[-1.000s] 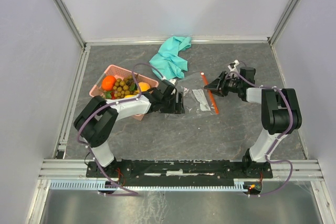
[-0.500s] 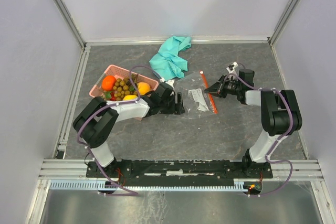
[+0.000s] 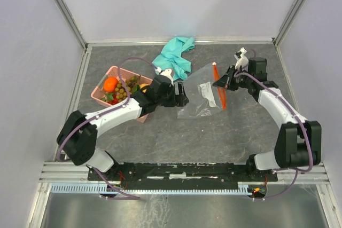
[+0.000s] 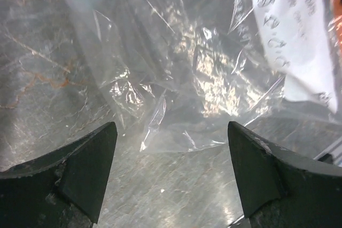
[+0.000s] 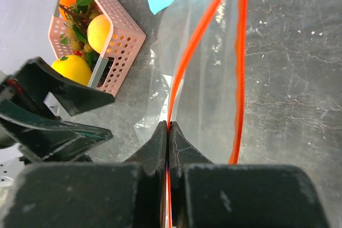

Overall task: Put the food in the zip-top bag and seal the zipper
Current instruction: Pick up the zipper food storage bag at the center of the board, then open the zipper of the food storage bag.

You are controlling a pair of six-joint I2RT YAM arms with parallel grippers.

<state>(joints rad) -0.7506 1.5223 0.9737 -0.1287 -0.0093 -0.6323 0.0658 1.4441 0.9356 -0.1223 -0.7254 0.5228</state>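
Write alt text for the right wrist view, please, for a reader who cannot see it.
The right gripper is shut on the zipper of the clear zip-top bag, whose mouth gapes open. A pink basket of yellow and orange fruit sits at upper left.

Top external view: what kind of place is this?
Probably a lab robot test cell, not a kitchen: plain white panel walls in aluminium framing, left arm and right arm bolted to a base rail, and staged props, a pink basket of fruit and a zip-top bag.
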